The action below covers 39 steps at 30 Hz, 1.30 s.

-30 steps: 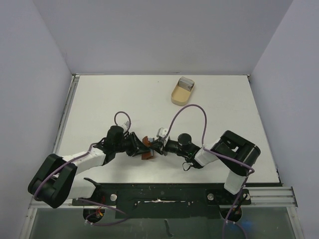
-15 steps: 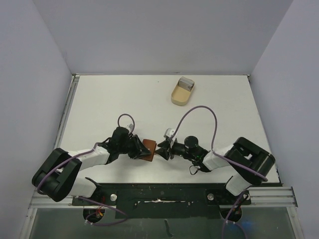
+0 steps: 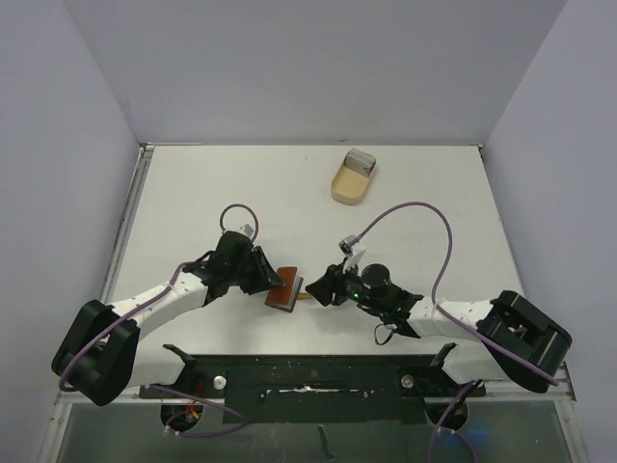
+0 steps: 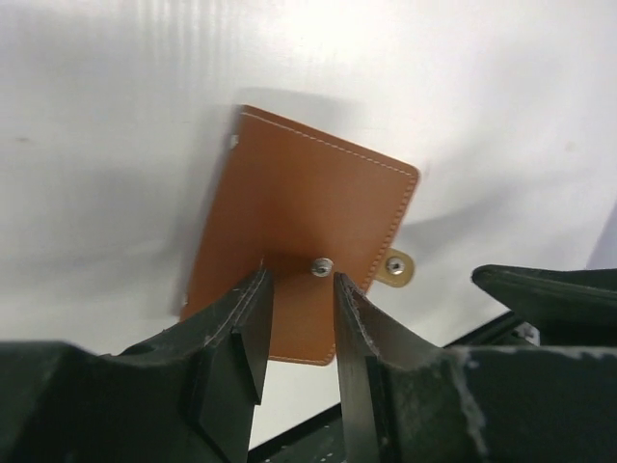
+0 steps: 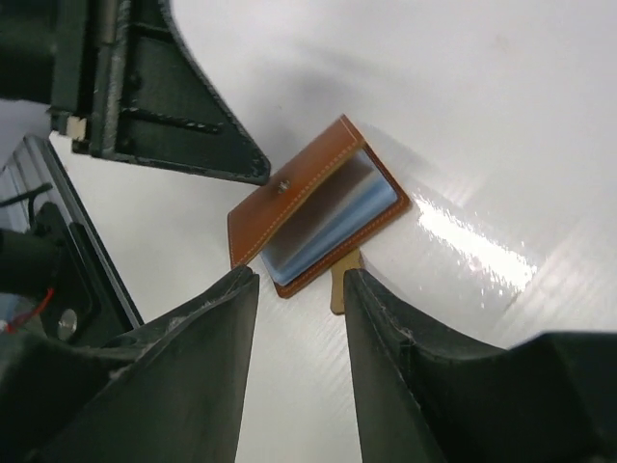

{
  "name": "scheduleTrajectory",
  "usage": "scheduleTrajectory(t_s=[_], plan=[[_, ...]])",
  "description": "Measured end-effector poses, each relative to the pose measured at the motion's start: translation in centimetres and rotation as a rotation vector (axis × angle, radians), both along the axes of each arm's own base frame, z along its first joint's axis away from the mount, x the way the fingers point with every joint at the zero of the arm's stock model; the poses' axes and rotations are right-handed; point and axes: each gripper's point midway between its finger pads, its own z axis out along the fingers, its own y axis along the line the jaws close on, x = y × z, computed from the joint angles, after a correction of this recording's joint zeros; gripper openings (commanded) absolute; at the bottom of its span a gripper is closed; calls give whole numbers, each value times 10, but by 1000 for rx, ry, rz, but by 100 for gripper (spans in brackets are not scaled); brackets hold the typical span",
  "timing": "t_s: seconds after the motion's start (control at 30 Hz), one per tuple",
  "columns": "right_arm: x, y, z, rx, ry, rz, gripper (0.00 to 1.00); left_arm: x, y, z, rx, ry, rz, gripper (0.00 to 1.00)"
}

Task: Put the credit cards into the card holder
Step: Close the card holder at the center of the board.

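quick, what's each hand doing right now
Left hand: open, holding nothing, its fingers at the edge of the wallet.
Right hand: open, holding nothing, facing the same wallet.

I see a white table filling a narrow booth. 3 plain, pale lavender walls enclose it: a back wall, a left wall and a right wall. A black rail runs along the table's near edge. Light is soft and even, with 1 bright glare patch on the tabletop.
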Motion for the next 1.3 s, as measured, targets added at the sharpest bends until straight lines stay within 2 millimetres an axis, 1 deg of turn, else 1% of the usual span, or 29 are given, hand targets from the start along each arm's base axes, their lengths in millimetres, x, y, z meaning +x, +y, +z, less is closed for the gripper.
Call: scheduleTrajectory(t_s=[0.1,0.17,0.23,0.33,0.47,0.53,0.6,0.7,1.03,1.13,1.2,1.3], plan=[[2,-7,-8,5,146,-115,47,-2,12,-8,73,6,6,31],[5,-10,-11,11,209,-177,53,-5,19,-13,114,16,5,33],[5,-13,-15,18,261,-226,56,-7,23,-17,139,23,-1,35],[7,-14,-20,11,316,-276,56,-9,25,-26,162,40,-14,35],[16,-8,-26,13,383,-333,53,-14,24,-41,179,91,-28,35],[15,-7,-33,13,411,-346,52,-14,22,-42,173,93,-34,34],[14,-6,-44,-5,454,-363,52,-14,21,-42,169,92,-36,32],[11,-4,-54,-35,495,-383,52,-14,21,-43,161,92,-32,30],[6,2,-52,-31,519,-395,52,-18,11,-44,96,98,-5,26],[9,6,-46,-33,501,-385,53,-18,9,-44,81,99,-2,25],[13,8,-42,-41,484,-383,55,-19,8,-44,76,103,1,25],[15,6,-42,-62,463,-383,56,-19,7,-44,69,108,5,25]])
